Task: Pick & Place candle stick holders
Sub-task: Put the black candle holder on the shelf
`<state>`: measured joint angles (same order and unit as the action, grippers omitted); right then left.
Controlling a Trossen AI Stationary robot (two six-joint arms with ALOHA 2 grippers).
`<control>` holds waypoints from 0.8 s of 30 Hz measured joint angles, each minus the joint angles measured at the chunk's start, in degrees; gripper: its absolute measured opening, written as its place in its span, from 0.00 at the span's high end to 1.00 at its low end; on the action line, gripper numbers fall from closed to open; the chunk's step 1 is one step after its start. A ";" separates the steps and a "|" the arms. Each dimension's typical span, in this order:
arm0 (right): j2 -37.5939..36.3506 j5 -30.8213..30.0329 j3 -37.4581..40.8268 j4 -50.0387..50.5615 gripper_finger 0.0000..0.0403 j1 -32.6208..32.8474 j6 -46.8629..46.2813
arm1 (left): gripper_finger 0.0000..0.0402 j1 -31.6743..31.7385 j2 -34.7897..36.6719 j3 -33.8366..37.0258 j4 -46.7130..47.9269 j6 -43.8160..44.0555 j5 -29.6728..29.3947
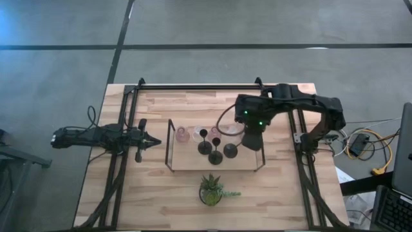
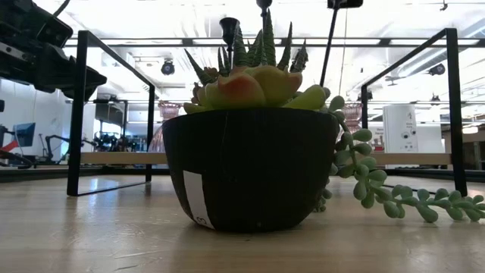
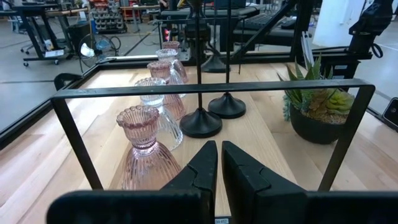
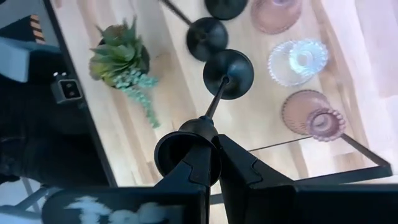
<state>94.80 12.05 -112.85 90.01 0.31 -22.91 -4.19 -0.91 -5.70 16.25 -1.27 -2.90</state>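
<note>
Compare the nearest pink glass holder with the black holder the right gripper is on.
The pink glass holder is squat, ribbed and see-through; the black stemmed holder is opaque, with a thin stem rising from a flat round base. The pink glass holder stands free, while the black stemmed holder's top cup sits against the shut right gripper. The left gripper, shut, waits outside the tray. The pink glass holder stands upright on the tray; the black one leans.
</note>
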 joint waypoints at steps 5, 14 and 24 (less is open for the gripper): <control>0.73 -0.22 1.28 -0.06 0.97 -2.27 0.17 | 0.93 -0.01 0.00 0.00 0.00 0.01 0.00; 1.17 -0.46 4.61 0.01 0.97 -3.71 1.01 | 0.93 -0.01 0.00 -0.01 0.00 0.00 0.02; 2.58 -0.01 4.56 -2.63 0.97 -3.76 2.12 | 0.93 0.00 0.00 0.00 0.01 0.00 0.04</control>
<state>97.38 12.05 -108.29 87.38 -3.44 -20.80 -4.19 -0.91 -5.69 16.26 -1.27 -2.85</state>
